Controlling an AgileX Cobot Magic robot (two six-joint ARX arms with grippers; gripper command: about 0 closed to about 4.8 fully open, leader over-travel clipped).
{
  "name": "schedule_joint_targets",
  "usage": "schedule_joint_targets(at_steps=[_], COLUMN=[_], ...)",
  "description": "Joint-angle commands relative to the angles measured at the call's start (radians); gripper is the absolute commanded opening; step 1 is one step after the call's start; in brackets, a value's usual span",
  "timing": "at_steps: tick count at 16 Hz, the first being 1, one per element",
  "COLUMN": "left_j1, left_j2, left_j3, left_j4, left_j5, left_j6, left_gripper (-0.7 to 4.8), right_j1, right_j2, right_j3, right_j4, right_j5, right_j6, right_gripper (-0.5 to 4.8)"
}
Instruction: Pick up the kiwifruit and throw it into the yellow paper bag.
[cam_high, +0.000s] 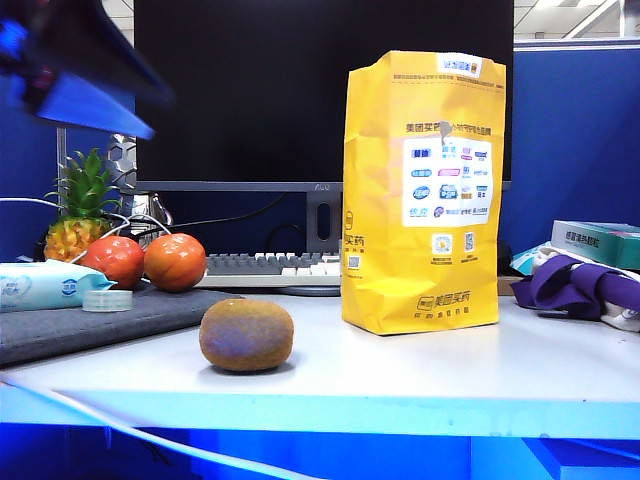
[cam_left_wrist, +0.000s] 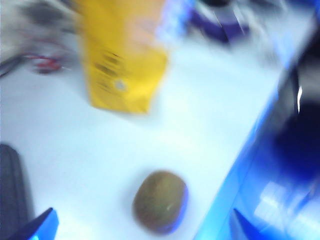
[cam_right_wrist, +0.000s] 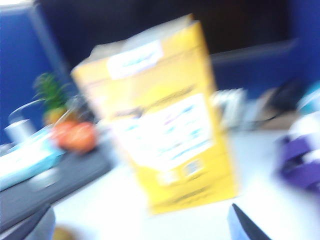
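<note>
Office desk setting: a dark monitor (cam_high: 320, 90) and a keyboard (cam_high: 265, 268) stand behind a white tabletop (cam_high: 430, 375). The kiwi (cam_high: 246, 335) lies on its side near the front edge of the tabletop, left of centre, untouched and clear of everything else. The bag (cam_high: 422, 190) stands upright just right of centre, further back than the kiwi, with its mouth at the top; whether the mouth stands fully open cannot be told from these views. Two red fruits (cam_high: 148, 262), a toy pineapple (cam_high: 80, 210) and a wipes pack (cam_high: 45, 285) occupy the rear left; purple cloth (cam_high: 585, 285) lies at the right edge. The left hand (cam_left_wrist: 140, 227) hangs above the kiwi with fingers spread wide and nothing between them; its view is blurred, showing one fingertip on each side of the fruit. In the exterior view only a blurred part of the left arm shows at the upper left. The right hand (cam_right_wrist: 145, 225) is well above the tabletop facing the bag, its fingertips apart and nothing held. Step in hand: approach for the grasp. Centre the left hand over the kiwi, align the fingers across its short axis, and lower until they straddle its widest part before closing. The oval body is likely to roll if struck by one finger first, so descend slowly.
</note>
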Motion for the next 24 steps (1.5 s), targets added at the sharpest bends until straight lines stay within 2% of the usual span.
schedule_joint_targets(at_steps=[1,2,3,7,9,11,14,16,21,24], left_j1=[-0.107,-0.150,-0.176,-0.299,-0.359,-0.385,-0.393,-0.396,-0.397,-0.397], left_j2=[0.092,0.128,0.152,0.233,0.266,0.295,0.325,0.334,0.348,0.391], left_j3=[0.046,0.049,0.049,0.049,0.049,0.049,0.049,0.050,0.058,0.069], left_j4=[-0.082,-0.068,-0.067,-0.048,-0.032,-0.009,0.017,0.040,0.070,0.049], left_j5=[-0.240,-0.325,-0.363,-0.385,-0.462,-0.567,-0.558,-0.557,-0.541,-0.541], left_j6=[0.287,0.290,0.291,0.305,0.304,0.264,0.259,0.259,0.235,0.216], left_gripper=[4.79,4.79,4.79,4.79,4.79,4.79,4.79,4.79,4.79,4.79], right_j1=[-0.001,0.000,0.000,0.001,0.002,0.002,0.015,0.048,0.267,0.359], right_j2=[0.071,0.089,0.102,0.189,0.249,0.282,0.312,0.319,0.390,0.413], right_j3=[0.019,0.019,0.019,0.019,0.019,0.019,0.019,0.019,0.019,0.019], right_j4=[0.019,0.019,0.018,0.019,0.023,0.045,0.068,0.063,0.050,0.057], right_j5=[-0.108,-0.145,-0.165,-0.287,-0.345,-0.381,-0.452,-0.465,-0.452,-0.373], right_j6=[0.053,0.061,0.067,0.067,0.067,0.090,0.149,0.170,0.175,0.163], right_gripper=[4.79,4.79,4.79,4.79,4.79,4.79,4.79,4.79,4.79,4.79])
